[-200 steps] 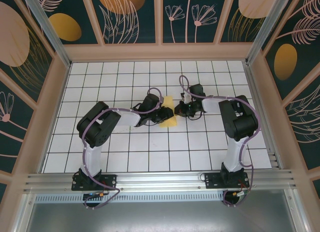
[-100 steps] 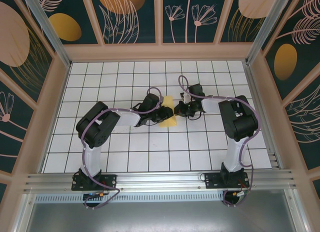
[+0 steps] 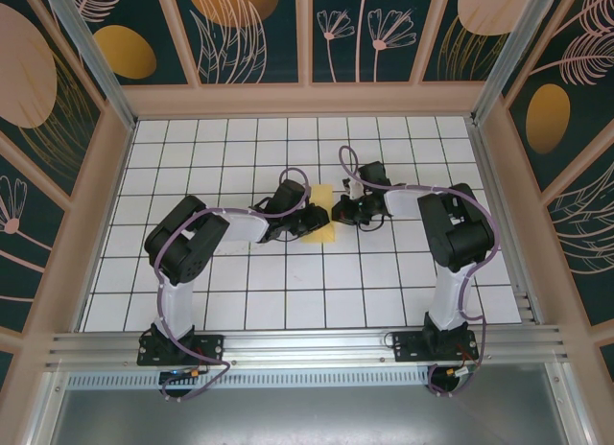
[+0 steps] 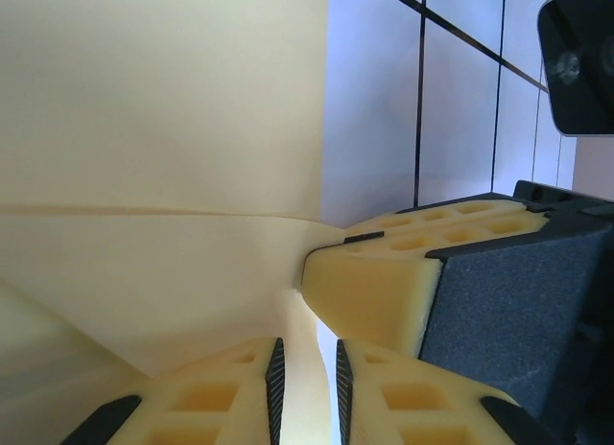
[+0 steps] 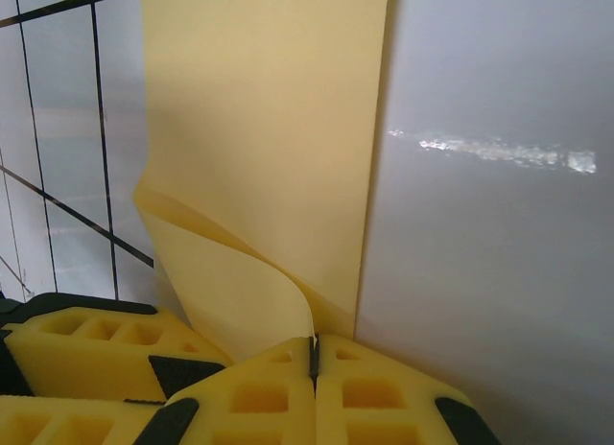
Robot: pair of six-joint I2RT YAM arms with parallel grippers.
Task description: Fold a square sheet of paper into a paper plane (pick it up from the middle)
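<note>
Top view, paper: the yellow sheet of paper (image 3: pixel 320 226) lies about mid-table on the white gridded table (image 3: pixel 288 292), right between the two arms. From up here it reads as a narrowish rectangle.
Top view, grippers: the left gripper (image 3: pixel 309 221) reaches across the paper from the left and the right gripper (image 3: pixel 342 213) is at its right edge. Both are low over it, pretty much nose to nose.
Left wrist, paper: it takes up the upper left, with one crease running across. The lower part lifts and curls toward the fingers.
Left wrist, left gripper: the jaws are nearly together with just a slim gap and a flap of paper standing in it. Honestly can't tell if it's actually pinching.
Left wrist, neighbour: a foam finger (image 4: pixel 374 282) of the right gripper sits just beside it, touching the paper's edge.
Right wrist, right gripper: the jaws are pressed together, clamped on the tip of the curled-up layer.
Right wrist, paper: the flat layer runs away up the frame, and the upper layer peels up on the left.
Right wrist, neighbour: the left gripper's foam finger (image 5: pixel 96 339) is at lower left, close by.
</note>
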